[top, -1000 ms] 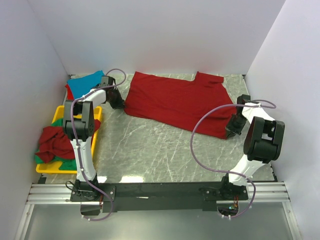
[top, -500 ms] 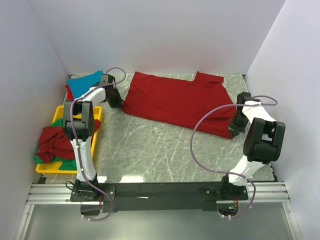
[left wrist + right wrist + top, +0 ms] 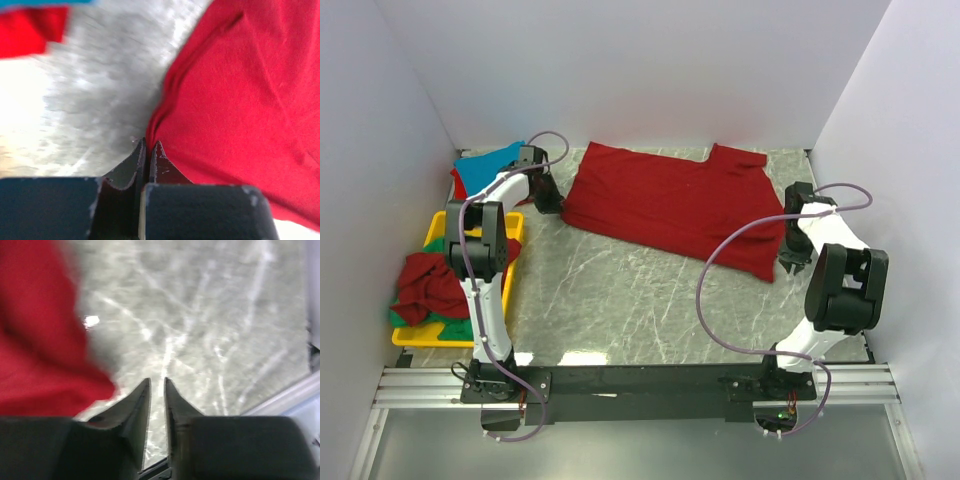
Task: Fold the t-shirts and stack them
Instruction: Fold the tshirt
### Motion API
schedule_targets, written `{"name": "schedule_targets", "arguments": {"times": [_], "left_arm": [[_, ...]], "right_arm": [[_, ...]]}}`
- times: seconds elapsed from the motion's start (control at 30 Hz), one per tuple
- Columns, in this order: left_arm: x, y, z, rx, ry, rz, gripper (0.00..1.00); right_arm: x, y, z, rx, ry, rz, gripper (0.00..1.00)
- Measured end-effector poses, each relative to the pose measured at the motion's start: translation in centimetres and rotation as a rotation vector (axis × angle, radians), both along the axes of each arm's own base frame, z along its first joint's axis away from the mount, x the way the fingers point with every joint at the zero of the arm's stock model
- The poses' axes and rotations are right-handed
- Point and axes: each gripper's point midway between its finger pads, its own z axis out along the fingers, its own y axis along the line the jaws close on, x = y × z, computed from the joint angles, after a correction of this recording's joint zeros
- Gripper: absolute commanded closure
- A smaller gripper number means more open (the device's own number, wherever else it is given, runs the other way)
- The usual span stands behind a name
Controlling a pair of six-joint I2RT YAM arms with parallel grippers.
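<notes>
A dark red t-shirt [image 3: 670, 205] lies spread flat across the back middle of the table. My left gripper [image 3: 552, 203] is shut on its near left corner; the left wrist view shows the jaws [image 3: 148, 142] pinched together on the hem of the red cloth [image 3: 240, 100]. My right gripper [image 3: 790, 262] stands just right of the shirt's near right corner. Its jaws [image 3: 157, 380] are a narrow gap apart with only table between them, and the red cloth [image 3: 35, 350] lies to their left. A turquoise t-shirt [image 3: 490, 165] lies folded at the back left on another red one [image 3: 458, 183].
A yellow tray [image 3: 516, 225] at the left edge holds a crumpled dark red shirt [image 3: 428, 283] over green cloth [image 3: 440, 243]. White walls close in the back and both sides. The grey marbled table [image 3: 640, 300] ends at the black rail in front.
The right gripper has come off the shirt's near right corner and moved slightly right; that corner now lies on the table. The left gripper has drawn its corner slightly left.
</notes>
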Motion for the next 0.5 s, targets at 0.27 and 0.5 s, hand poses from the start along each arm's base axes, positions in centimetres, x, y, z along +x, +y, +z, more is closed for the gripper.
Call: {"name": "schedule_targets", "arguments": {"times": [0.27, 0.5], "left_arm": [[0.0, 3.0, -0.9, 0.037, 0.010, 0.067, 0.99], [0.1, 2.9, -1.2, 0.022, -0.008, 0.056, 0.99]], "right_arm": [[-1.7, -1.3, 0.3, -0.076, 0.035, -0.022, 0.62], [-1.1, 3.0, 0.2, 0.157, -0.065, 0.046, 0.60]]}}
